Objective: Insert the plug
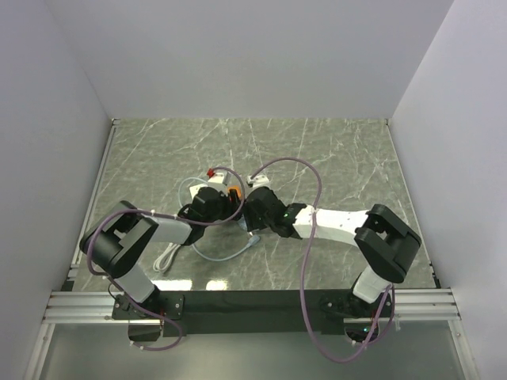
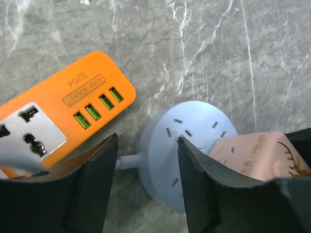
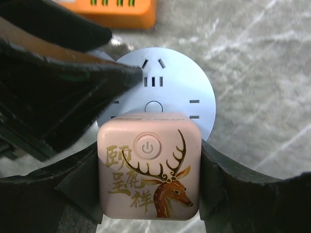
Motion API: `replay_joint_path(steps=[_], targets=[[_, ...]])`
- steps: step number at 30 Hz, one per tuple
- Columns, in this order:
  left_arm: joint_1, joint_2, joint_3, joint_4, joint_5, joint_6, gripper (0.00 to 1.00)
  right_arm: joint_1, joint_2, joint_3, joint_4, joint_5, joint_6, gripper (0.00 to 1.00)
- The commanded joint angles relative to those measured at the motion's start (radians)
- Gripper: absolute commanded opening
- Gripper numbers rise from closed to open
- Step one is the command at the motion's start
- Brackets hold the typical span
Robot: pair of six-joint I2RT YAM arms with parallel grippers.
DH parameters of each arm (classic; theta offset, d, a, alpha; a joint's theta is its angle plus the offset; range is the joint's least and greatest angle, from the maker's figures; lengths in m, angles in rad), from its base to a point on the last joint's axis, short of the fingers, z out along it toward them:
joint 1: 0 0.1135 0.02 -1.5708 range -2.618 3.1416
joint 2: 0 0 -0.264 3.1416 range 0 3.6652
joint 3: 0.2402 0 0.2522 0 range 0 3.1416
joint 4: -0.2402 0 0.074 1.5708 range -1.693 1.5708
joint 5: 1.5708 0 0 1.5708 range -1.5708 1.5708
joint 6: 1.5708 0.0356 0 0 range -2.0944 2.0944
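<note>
From above, we see both arms meeting mid-table (image 1: 341,158), with the left claw (image 1: 207,204) and right claw (image 1: 255,207) close together.

At the left wrist, the claw stands parted and grasps nothing. Its fingers straddle the edge of the round socket (image 2: 194,121), beside the orange power strip (image 2: 73,107).

At the right wrist, the claw clenches the pink plug (image 3: 148,145) directly over the socket. We judge that the push goes straight down, and we cannot tell how far the pins are in.

left arm (image 1: 170,231), right arm (image 1: 341,224) — white links, black joints | cables (image 1: 304,273) — purple | jaws black
</note>
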Motion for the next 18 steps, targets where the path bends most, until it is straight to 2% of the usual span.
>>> replay_joint_path(steps=[1, 3, 4, 5, 6, 7, 9, 10, 15, 16, 18], targets=[[0.008, -0.046, 0.004, -0.055, 0.011, -0.002, 0.59, 0.010, -0.048, -0.021, -0.169, 0.042, 0.053, 0.34], [0.008, -0.066, 0.013, -0.066, 0.011, 0.008, 0.60, 0.010, -0.077, -0.010, -0.162, 0.070, 0.042, 0.45], [0.011, -0.075, 0.019, -0.075, -0.019, 0.008, 0.61, 0.010, -0.105, -0.007, -0.161, 0.102, 0.032, 0.69], [0.009, -0.096, 0.023, -0.086, -0.027, 0.016, 0.62, 0.010, -0.119, -0.007, -0.149, 0.111, 0.021, 0.79], [0.011, -0.109, 0.032, -0.089, -0.035, 0.018, 0.62, 0.010, -0.134, -0.007, -0.142, 0.120, 0.012, 0.80], [0.011, -0.129, 0.036, -0.095, -0.038, 0.021, 0.63, 0.008, -0.162, -0.010, -0.124, 0.136, -0.005, 0.93], [0.011, -0.144, 0.061, -0.113, -0.042, 0.030, 0.68, 0.008, -0.192, -0.021, -0.106, 0.145, -0.019, 0.94], [0.011, -0.155, 0.072, -0.122, -0.044, 0.033, 0.88, 0.008, -0.221, -0.025, -0.090, 0.148, -0.036, 0.94], [0.011, -0.210, 0.131, -0.175, -0.053, 0.059, 0.92, -0.013, -0.315, -0.064, -0.075, 0.197, -0.064, 0.96], [0.012, -0.241, 0.139, -0.194, -0.061, 0.064, 0.99, -0.026, -0.358, -0.074, -0.063, 0.199, -0.074, 0.96], [0.014, -0.273, 0.164, -0.222, -0.102, 0.083, 0.99, -0.081, -0.404, -0.108, -0.046, 0.185, -0.085, 0.96]])
